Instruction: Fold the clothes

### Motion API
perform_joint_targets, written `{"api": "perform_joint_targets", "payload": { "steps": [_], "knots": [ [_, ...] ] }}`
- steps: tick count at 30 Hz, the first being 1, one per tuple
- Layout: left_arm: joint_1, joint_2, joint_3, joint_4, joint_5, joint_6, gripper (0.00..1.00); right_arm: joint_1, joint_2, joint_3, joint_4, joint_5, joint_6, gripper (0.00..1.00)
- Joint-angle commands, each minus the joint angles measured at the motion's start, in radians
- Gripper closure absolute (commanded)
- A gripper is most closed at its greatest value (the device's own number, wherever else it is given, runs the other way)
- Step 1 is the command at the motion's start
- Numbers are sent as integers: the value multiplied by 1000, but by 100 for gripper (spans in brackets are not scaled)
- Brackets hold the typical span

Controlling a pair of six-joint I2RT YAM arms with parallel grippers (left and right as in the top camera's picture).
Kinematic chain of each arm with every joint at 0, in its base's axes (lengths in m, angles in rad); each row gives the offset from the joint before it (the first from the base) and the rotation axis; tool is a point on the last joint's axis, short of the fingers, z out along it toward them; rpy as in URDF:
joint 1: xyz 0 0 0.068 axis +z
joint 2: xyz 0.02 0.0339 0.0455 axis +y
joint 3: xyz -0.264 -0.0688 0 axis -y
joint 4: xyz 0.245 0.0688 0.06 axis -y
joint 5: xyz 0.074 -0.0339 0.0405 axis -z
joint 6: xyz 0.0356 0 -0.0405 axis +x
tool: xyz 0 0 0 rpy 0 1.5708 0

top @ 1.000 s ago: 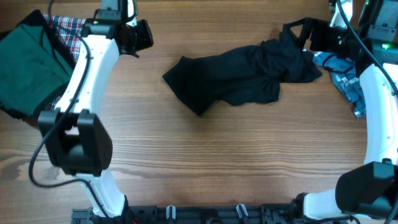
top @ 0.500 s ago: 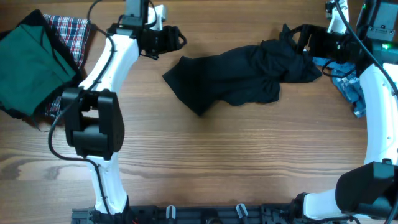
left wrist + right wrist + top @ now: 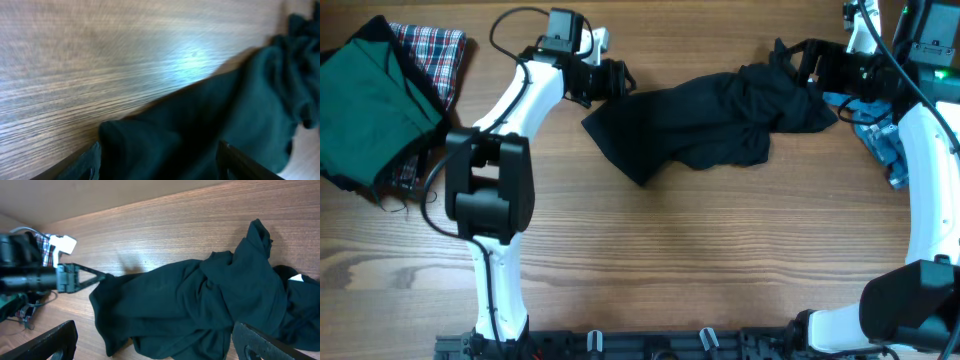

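1. Table (image 3: 670, 280): wooden, with the garments lying along its far half.
2. Black shirt (image 3: 705, 125): crumpled in a long heap at centre-far and stretched between the two arms. No fold has been made yet. Judged light, limp and not slippery. It will sag and bunch, so take it at a hem corner or shoulder seam, one end per arm, and spread it flat first.
3. Blue garment (image 3: 875, 130): bunched at the right edge, just beside the shirt's right end.
4. Left gripper (image 3: 618, 82): fingers apart at the shirt's left corner. Cloth shows between them, but they are not clamped on it.
5. Right gripper (image 3: 798, 62): fingers spread wide over the shirt's right end, holding nothing.
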Motion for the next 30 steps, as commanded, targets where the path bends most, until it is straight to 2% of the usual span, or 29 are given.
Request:
{"api": "perform_joint_targets", "payload": {
  "steps": [1, 4, 6, 8, 11, 16, 20, 24, 30],
  "knots": [
    [2, 53, 10, 13, -14, 23, 27, 3, 6, 4, -4, -2, -22, 1],
    [1, 68, 10, 31, -13, 23, 29, 3, 6, 4, -3, -1, -22, 0],
    [1, 71, 10, 39, -9, 19, 34, 2, 6, 4, -3, 2, -22, 0],
    [0, 71, 10, 51, 4, 15, 50, 2, 6, 4, 0, 2, -22, 1],
    [-6, 71, 10, 67, 65, 15, 64, 2, 6, 4, 3, 2, -22, 1],
    [-13, 71, 10, 40, 87, 16, 69, 2, 6, 4, 3, 2, -22, 1],
    [-13, 71, 10, -15, 87, 16, 84, 2, 6, 4, 3, 2, -22, 0],
    [-13, 71, 10, -51, 86, 17, 95, 2, 6, 4, 3, 2, -21, 1],
    [3, 50, 32, -52, 22, 17, 96, 2, 6, 4, 0, 2, -21, 1]
  ]
}}
